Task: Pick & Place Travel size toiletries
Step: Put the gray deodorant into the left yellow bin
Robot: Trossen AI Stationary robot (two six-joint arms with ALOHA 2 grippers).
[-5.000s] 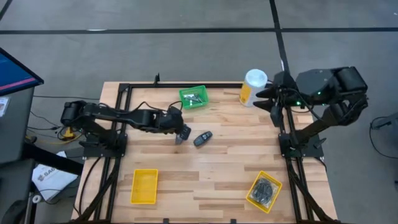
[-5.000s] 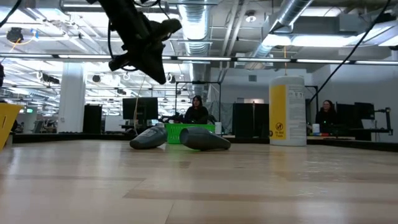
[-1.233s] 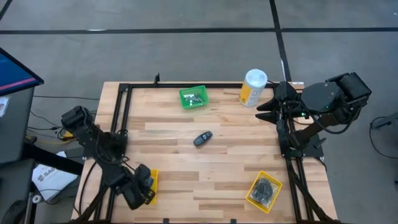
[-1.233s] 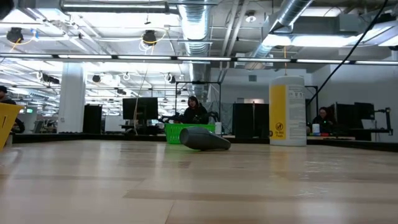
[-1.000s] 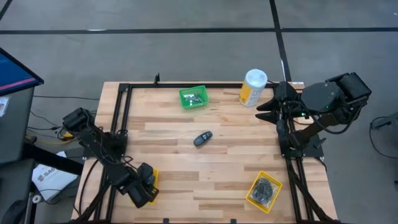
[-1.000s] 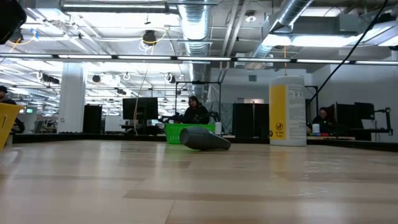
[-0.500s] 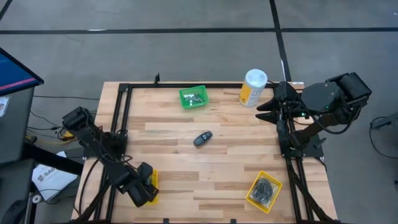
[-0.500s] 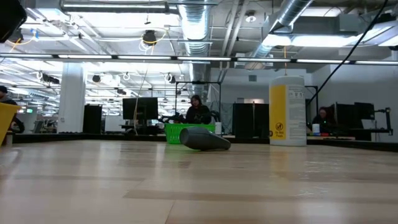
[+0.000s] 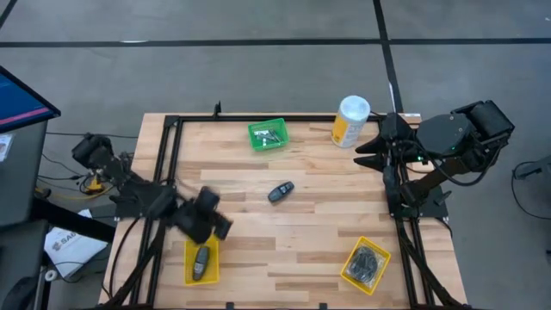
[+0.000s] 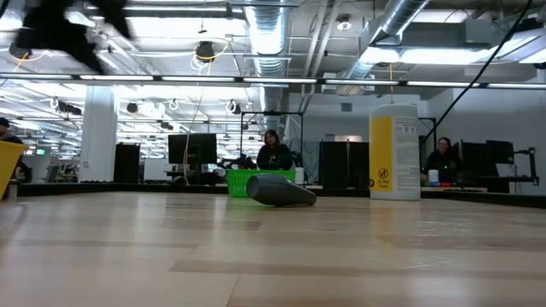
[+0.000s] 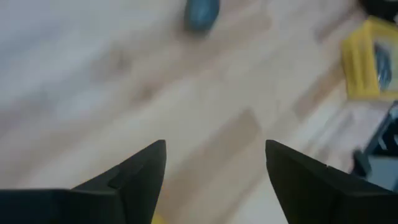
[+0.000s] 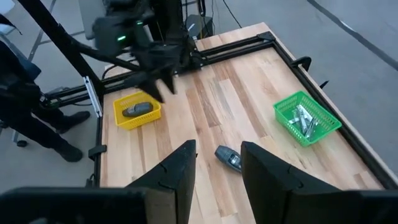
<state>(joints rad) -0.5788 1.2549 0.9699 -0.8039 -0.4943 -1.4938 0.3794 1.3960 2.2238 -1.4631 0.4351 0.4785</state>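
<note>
One dark oval piece (image 9: 200, 259) lies flat in the near-left yellow tray (image 9: 188, 248). A second one (image 9: 280, 191) lies on the table's middle, also seen in the left wrist view (image 11: 202, 14). My left gripper (image 9: 219, 227) hangs blurred above the table just beyond that tray, open with nothing between its fingers (image 11: 211, 162). The green tray (image 9: 268, 134) at the far side holds slim silvery pieces. Black bundles (image 9: 368, 262) lie in the near-right yellow tray (image 9: 348, 270). My right gripper (image 12: 217, 149) waits open, high at the far right.
A tall white-and-yellow canister (image 9: 350, 120) stands at the far right, close to my right arm. Black frame rails (image 9: 168, 164) run along the table's left, far and right sides. People sit in the room beyond the table (image 10: 273, 149).
My left gripper has moved from the table's middle toward the near-left yellow tray. The dark oval piece now shows lying in that tray, apart from the gripper.
</note>
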